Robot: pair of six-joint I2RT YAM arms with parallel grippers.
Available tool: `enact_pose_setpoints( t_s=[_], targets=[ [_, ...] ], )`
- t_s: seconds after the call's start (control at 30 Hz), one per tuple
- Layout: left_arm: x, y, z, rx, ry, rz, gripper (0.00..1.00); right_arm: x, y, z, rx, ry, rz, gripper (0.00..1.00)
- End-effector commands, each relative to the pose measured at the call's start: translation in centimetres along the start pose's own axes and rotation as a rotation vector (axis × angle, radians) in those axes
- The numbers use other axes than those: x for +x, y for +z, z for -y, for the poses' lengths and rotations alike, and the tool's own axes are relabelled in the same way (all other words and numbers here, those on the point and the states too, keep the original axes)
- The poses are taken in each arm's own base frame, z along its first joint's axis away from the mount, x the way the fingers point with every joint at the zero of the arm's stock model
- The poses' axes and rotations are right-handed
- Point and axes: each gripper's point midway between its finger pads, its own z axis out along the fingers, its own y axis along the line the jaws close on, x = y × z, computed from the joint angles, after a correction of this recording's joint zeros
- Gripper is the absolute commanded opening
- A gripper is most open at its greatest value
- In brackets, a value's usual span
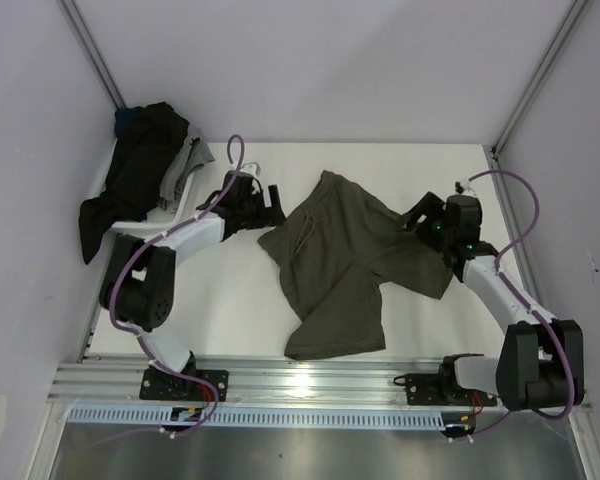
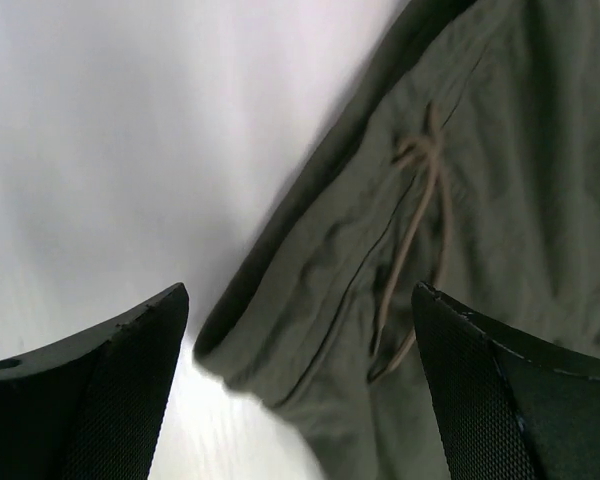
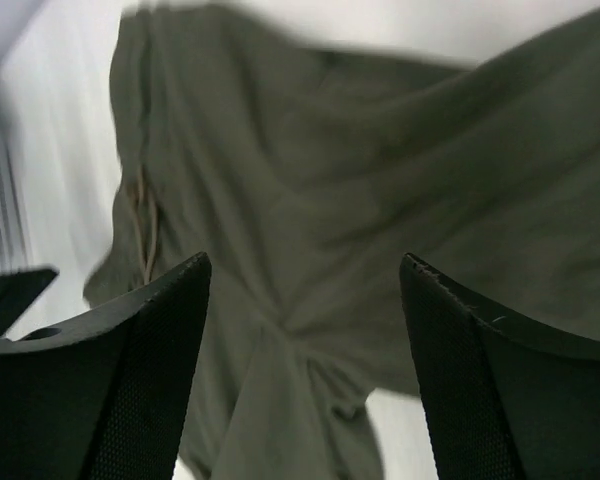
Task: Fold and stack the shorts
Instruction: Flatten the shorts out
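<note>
1. Olive-green shorts (image 1: 345, 265): we find this pair lying spread on the white table (image 1: 230, 300), near the middle and between the two arms. The waistband faces the far-left side. The legs run toward the near edge and toward the right. The cloth is rumpled, not folded.

2. Left gripper (image 1: 273, 205): it stands just beside the waistband corner, on the left side of the shorts. In the left wrist view its fingers (image 2: 110, 380) are spread wide apart. The waistband edge and the tan drawstring (image 2: 420, 230) lie below and ahead of the left gripper (image 2: 300, 300). We see no cloth pinched between the jaws, so it holds nothing.

3. Right gripper (image 1: 420, 215): it sits at the far-right edge of the shorts, over the leg that points right. In the right wrist view the right gripper (image 3: 305, 262) has its jaws set wide, and the olive cloth fills the view beneath them. We see nothing clamped; the cloth lies flat under the fingers (image 3: 130, 380).

4. Black shorts (image 1: 130, 190): this pair hangs in a heap over the white basket (image 1: 185, 207) at the far-left corner, well apart from both grippers.
</note>
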Motion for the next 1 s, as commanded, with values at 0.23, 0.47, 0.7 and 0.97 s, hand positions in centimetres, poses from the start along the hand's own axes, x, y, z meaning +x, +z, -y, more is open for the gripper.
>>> enact_pose_setpoints(
  t_s=[0.23,0.47,0.7,0.97],
  targets=[
    [3.7,-4.1,-2.5,-0.085,-0.046,-0.004,0.94,13.4,-3.5,-5.6,-0.124,-0.307,-0.359,0.75],
    [5.7,-2.3,-3.2,-0.072,-0.083,-0.047,0.92,12.9,-1.2,-5.0,-0.095,-0.301,-0.353,0.73],
    [6.4,0.4,-3.0,-0.057,-0.167,-0.083,0.84,6.2,2.7,-4.1,-0.012,-0.236,-0.295,0.46],
    [7.2,2.9,-2.6,-0.019,-0.230,-0.108,0.56,3.8,7.3,-0.1,0.086,-0.167,-0.292,0.36]
  ],
)
